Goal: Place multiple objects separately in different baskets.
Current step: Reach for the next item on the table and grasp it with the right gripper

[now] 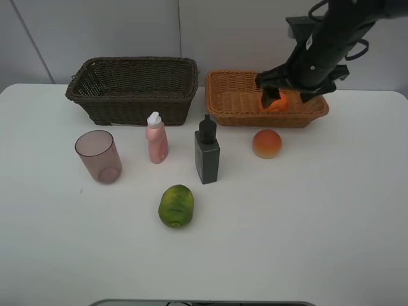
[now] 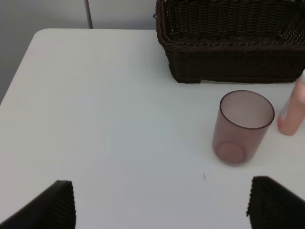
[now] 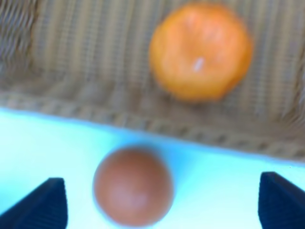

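The orange (image 1: 276,101) lies free inside the light tan basket (image 1: 231,117), and my right gripper (image 1: 288,94) hangs open just above it. The right wrist view shows the orange (image 3: 200,50) on the tan basket's weave (image 3: 71,102), with the peach-like fruit (image 3: 132,186) on the table beyond the open right gripper (image 3: 162,198). On the table stand the peach-like fruit (image 1: 266,143), dark square bottle (image 1: 207,155), pink bottle (image 1: 156,140), mauve cup (image 1: 99,157) and green fruit (image 1: 176,205). The dark brown basket (image 1: 140,109) holds nothing visible. My left gripper (image 2: 162,205) is open well away from the cup (image 2: 243,126).
In the left wrist view, the dark basket (image 2: 228,62) stands behind the cup and the pink bottle (image 2: 293,112) shows at the frame's edge. The white table (image 1: 306,229) ends close behind both baskets at a grey wall.
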`<move>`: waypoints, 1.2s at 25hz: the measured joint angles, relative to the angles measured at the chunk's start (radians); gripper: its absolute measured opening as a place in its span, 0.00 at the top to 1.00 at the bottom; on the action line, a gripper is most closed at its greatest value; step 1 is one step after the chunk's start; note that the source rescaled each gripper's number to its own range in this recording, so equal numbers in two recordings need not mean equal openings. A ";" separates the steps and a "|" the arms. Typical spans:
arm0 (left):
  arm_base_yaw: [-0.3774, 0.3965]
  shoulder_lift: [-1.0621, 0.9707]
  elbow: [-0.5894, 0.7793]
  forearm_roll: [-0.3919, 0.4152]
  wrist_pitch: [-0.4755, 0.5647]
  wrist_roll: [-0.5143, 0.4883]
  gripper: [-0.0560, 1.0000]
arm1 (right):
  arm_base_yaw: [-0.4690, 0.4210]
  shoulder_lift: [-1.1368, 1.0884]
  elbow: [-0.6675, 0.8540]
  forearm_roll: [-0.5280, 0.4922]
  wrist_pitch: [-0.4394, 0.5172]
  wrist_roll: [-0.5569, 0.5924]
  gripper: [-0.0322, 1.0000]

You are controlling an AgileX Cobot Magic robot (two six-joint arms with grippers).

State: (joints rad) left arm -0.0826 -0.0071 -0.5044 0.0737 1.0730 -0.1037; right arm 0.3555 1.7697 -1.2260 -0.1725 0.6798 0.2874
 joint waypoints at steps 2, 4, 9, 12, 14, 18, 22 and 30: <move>0.000 0.000 0.000 0.000 0.000 0.000 0.08 | 0.014 -0.018 0.065 0.021 -0.041 0.014 0.00; 0.000 0.000 0.000 0.000 0.000 0.000 0.08 | 0.024 -0.022 0.118 0.025 -0.074 0.031 0.00; 0.000 0.000 0.000 0.000 0.000 0.000 0.08 | 0.040 -0.024 0.191 0.058 -0.147 0.046 0.00; 0.000 0.000 0.000 0.000 0.000 0.000 0.08 | 0.049 -0.024 0.237 0.072 -0.239 0.057 0.00; 0.000 0.000 0.000 0.000 0.000 0.000 0.08 | 0.049 -0.024 0.268 0.073 -0.306 0.066 0.00; 0.000 0.000 0.000 0.000 0.000 0.000 0.08 | 0.049 -0.024 0.340 0.075 -0.428 0.069 0.00; 0.000 0.000 0.000 0.000 0.000 0.000 0.08 | 0.049 -0.008 0.378 0.075 -0.545 0.071 0.00; 0.000 0.000 0.000 0.000 0.000 0.000 0.08 | 0.021 0.045 0.382 0.065 -0.599 0.071 0.00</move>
State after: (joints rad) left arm -0.0826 -0.0071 -0.5044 0.0737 1.0730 -0.1037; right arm 0.3761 1.8144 -0.8438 -0.1075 0.0805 0.3588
